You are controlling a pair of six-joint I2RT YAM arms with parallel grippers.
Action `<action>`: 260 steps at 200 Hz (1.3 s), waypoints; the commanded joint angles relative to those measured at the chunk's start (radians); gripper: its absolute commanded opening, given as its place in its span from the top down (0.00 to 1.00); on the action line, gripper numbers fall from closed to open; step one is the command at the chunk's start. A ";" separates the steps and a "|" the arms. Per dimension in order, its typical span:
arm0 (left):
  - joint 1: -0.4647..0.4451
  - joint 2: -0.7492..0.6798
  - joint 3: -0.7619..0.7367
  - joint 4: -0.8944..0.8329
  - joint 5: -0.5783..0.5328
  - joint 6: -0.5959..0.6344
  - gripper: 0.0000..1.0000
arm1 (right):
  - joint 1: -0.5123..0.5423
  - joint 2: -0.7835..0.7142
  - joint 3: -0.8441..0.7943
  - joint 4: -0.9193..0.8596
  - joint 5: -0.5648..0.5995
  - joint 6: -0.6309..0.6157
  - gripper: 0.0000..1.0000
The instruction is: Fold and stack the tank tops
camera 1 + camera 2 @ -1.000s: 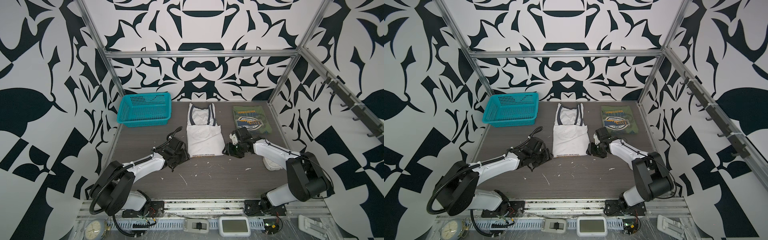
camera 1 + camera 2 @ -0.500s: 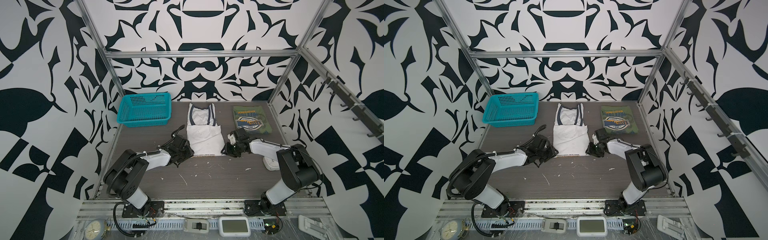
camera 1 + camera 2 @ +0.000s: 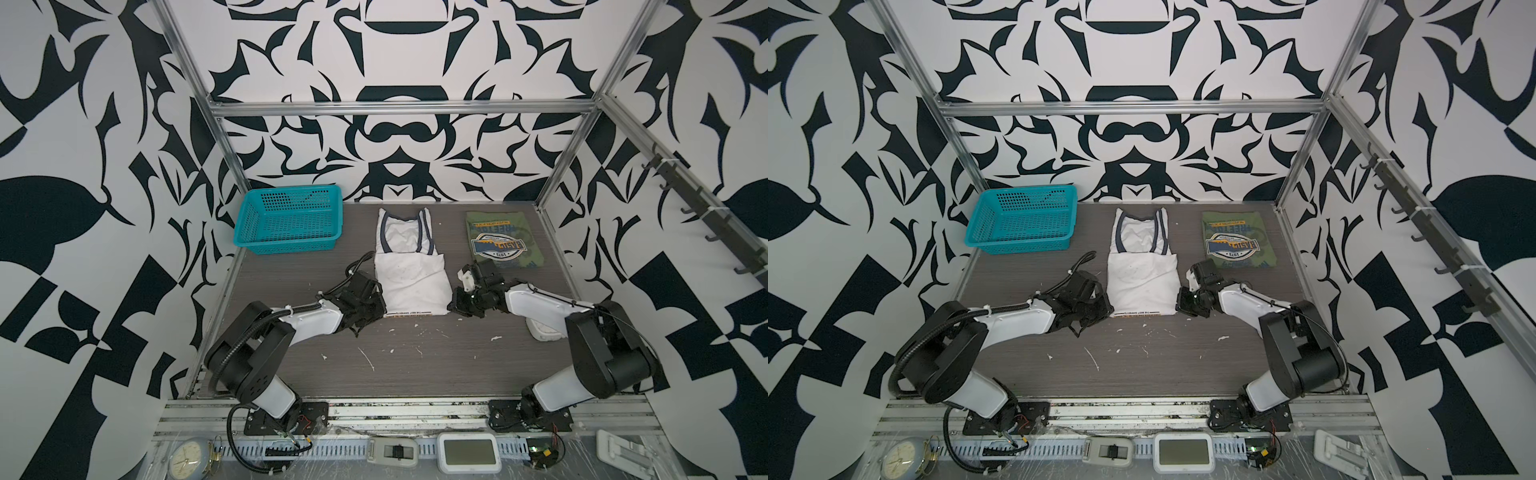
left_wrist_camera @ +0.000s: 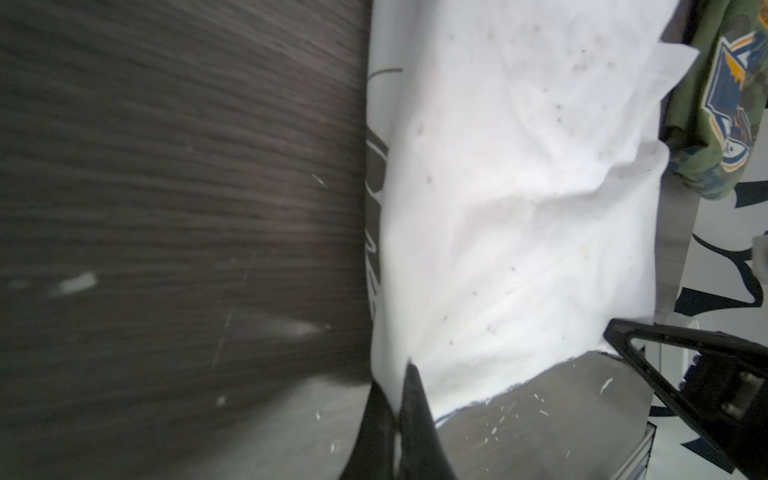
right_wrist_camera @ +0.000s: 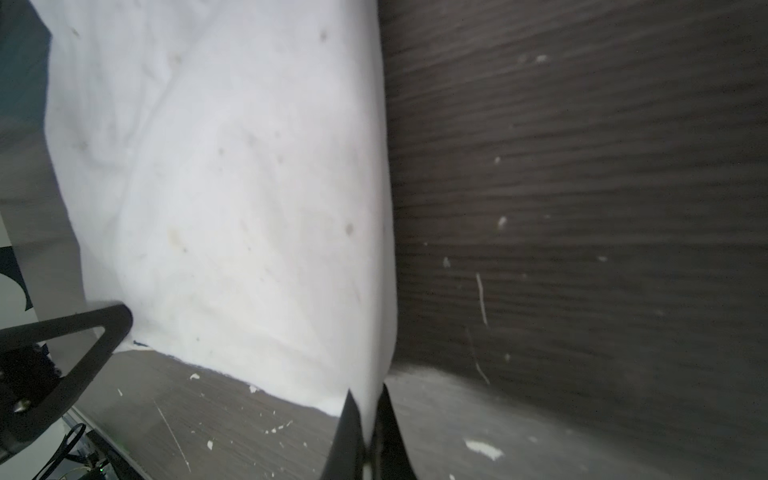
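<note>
The white tank top (image 3: pixel 409 276) (image 3: pixel 1142 280), trimmed in navy, lies flat mid-table with its sides folded in. My left gripper (image 3: pixel 380 309) (image 3: pixel 1109 311) is at its near left corner. In the left wrist view this gripper (image 4: pixel 397 390) is shut on the white cloth (image 4: pixel 498 208). At the near right corner, my right gripper (image 3: pixel 451 306) (image 3: pixel 1178 309) pinches the hem. In the right wrist view it (image 5: pixel 365 399) is shut on the cloth (image 5: pixel 228 187). The olive green tank top (image 3: pixel 500 241) (image 3: pixel 1235 241) lies folded at the back right, badge up.
A teal mesh basket (image 3: pixel 291 220) (image 3: pixel 1025 220) stands at the back left. Small white scraps (image 3: pixel 370 359) dot the dark wood table (image 3: pixel 415 374) in front of the shirt. A white object (image 3: pixel 544 330) lies under the right arm. Patterned walls close in three sides.
Both grippers slid in to the white tank top's near corners and shut on the cloth. Both tank tops lie where they were.
</note>
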 commanded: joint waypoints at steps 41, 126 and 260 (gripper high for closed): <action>-0.232 -0.360 -0.057 -0.283 -0.227 -0.075 1.00 | 0.021 -0.353 -0.045 -0.334 0.017 0.020 1.00; -0.368 -0.573 0.117 -0.441 -0.426 -0.138 1.00 | 0.045 -0.420 0.293 -0.512 -0.041 0.076 1.00; 0.232 0.124 0.560 -0.258 -0.003 0.010 1.00 | -0.046 0.442 0.969 -0.479 -0.124 0.001 1.00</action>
